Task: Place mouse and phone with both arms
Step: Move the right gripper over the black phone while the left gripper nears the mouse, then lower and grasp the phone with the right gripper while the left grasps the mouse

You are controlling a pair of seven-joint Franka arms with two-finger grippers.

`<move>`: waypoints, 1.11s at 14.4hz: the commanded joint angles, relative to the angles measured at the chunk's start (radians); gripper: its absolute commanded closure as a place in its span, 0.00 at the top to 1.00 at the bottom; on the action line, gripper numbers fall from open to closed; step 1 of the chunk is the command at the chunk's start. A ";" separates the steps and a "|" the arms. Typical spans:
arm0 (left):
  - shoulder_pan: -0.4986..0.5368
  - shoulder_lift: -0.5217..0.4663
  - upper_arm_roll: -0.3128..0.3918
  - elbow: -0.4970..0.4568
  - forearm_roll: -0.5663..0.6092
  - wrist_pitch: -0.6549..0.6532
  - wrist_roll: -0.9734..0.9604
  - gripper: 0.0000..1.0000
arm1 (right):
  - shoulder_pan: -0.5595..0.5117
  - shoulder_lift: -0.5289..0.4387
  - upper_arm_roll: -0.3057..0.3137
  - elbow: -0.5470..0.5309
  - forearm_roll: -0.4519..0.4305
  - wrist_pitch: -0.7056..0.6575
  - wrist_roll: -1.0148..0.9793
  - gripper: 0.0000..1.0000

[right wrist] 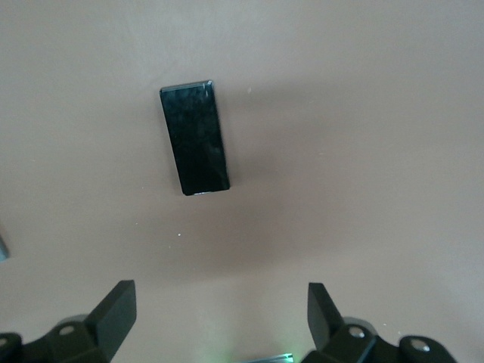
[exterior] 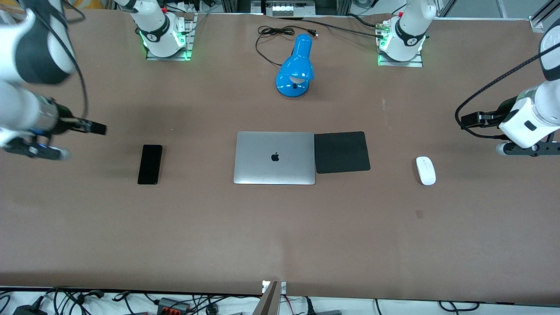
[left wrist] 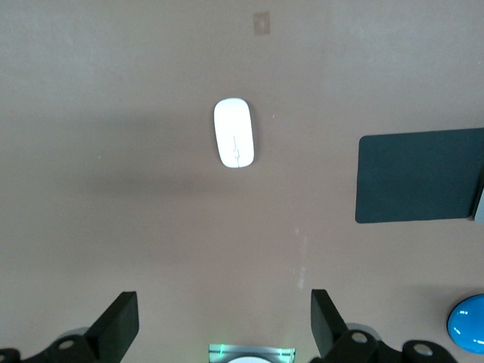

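The white mouse (exterior: 425, 170) lies on the brown table toward the left arm's end; it also shows in the left wrist view (left wrist: 234, 133). My left gripper (exterior: 530, 149) hangs open and empty above the table beside the mouse, clear of it (left wrist: 223, 325). The black phone (exterior: 150, 164) lies flat toward the right arm's end and shows in the right wrist view (right wrist: 194, 139). My right gripper (exterior: 33, 151) hangs open and empty above the table beside the phone, not touching it (right wrist: 219, 321).
A closed silver laptop (exterior: 274, 157) lies mid-table with a black mat (exterior: 341, 152) (left wrist: 420, 175) touching its side toward the mouse. A blue desk lamp (exterior: 295, 68) and its black cable (exterior: 273, 33) sit nearer the arm bases.
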 commanded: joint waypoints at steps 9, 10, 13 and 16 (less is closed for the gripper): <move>-0.011 0.114 -0.013 0.026 -0.022 0.078 0.074 1.00 | 0.027 0.118 -0.001 -0.312 0.076 0.482 0.001 1.00; -0.001 0.138 -0.013 0.003 -0.025 0.149 0.074 1.00 | 0.028 0.118 -0.001 -0.329 0.076 0.508 0.003 1.00; 0.023 0.160 -0.013 -0.084 -0.028 0.291 0.070 1.00 | 0.037 0.121 -0.001 -0.413 0.074 0.632 0.003 1.00; 0.023 0.160 -0.013 -0.251 -0.028 0.534 0.068 1.00 | 0.050 0.127 -0.001 -0.438 0.064 0.686 -0.014 1.00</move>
